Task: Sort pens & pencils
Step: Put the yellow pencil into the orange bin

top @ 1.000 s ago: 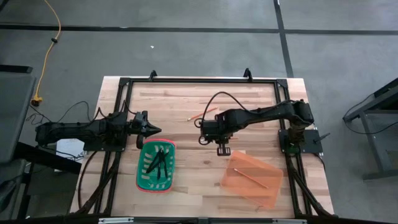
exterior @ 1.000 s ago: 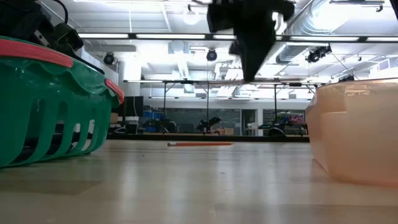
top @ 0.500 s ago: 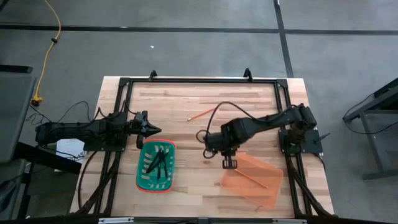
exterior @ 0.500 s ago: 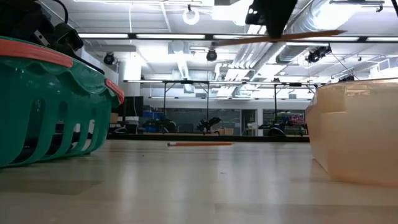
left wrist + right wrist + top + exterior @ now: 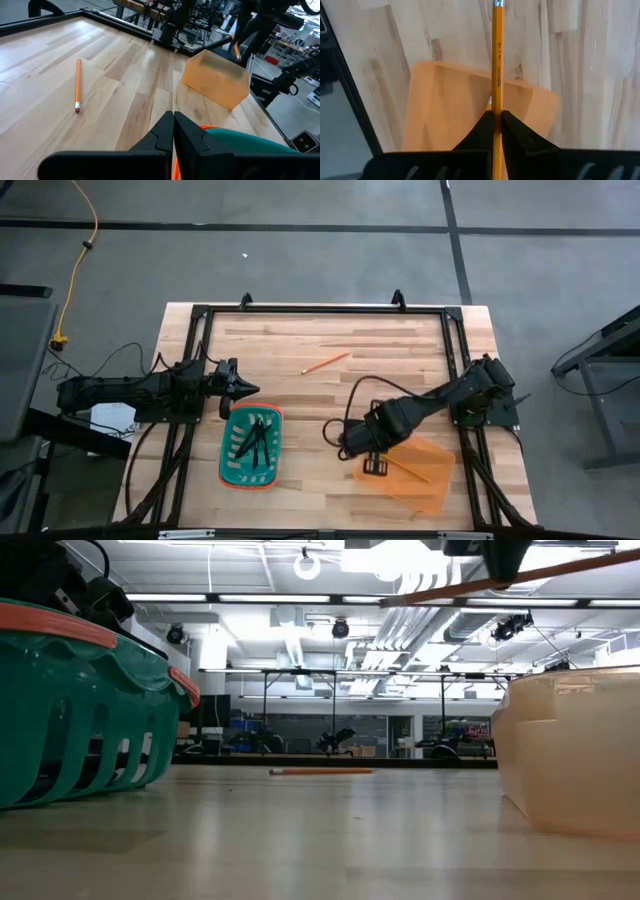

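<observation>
yellow pencil [image 5: 496, 65] level, pinched by right fingers [image 5: 493, 125].

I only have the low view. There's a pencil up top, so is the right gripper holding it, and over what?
Observer: Yes. In the right wrist view the right gripper is shut on a pencil, above the orange bin.
Operator: Anything in that bin?
Observer: One pencil lies inside it, seen from above.
Operator: And the green basket?
Observer: The green basket holds the dark pens.
Operator: Left arm?
Observer: The left gripper is shut, by the basket's far rim. One loose pencil is on the table.
</observation>
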Motion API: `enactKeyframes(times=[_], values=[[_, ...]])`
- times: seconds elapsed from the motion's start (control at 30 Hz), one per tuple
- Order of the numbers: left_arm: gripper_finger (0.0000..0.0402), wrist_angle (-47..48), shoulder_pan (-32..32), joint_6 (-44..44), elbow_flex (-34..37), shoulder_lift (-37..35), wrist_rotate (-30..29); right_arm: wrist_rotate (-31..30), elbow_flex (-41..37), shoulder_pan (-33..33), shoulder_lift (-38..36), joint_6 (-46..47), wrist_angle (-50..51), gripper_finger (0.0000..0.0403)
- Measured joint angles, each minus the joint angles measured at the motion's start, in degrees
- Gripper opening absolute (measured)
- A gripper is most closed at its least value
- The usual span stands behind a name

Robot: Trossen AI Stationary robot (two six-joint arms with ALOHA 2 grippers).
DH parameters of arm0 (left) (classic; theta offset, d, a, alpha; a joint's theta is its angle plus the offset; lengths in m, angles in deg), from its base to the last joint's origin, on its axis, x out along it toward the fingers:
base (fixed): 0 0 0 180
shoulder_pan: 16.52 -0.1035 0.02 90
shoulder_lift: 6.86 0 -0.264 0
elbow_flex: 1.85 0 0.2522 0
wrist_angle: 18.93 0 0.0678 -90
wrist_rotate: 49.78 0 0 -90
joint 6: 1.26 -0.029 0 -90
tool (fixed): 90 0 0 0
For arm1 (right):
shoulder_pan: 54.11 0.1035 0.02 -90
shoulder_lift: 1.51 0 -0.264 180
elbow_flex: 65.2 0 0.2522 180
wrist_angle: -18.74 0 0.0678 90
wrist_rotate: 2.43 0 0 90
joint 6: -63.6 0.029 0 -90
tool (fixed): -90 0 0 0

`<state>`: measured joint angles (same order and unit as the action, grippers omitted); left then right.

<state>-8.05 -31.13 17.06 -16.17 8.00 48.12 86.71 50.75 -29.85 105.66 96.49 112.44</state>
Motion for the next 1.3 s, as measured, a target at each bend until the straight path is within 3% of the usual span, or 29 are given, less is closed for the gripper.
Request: enactKeyframes(times=[0.73,1.0,1.3], values=[[0.0001,0.0,0.0,0.0,0.0,0.0,0.0,-9.18,0.0,18.63,0.0,39.62,4.7,0.0],[0.0001,0.0,0.0,0.0,0.0,0.0,0.0,-11.13,-1.05,19.73,-0.04,41.74,4.2,0.0],[0.0001,0.0,0.0,0.0,0.0,0.0,0.0,-8.49,-11.71,18.42,-0.02,38.21,1.63,0.0]])
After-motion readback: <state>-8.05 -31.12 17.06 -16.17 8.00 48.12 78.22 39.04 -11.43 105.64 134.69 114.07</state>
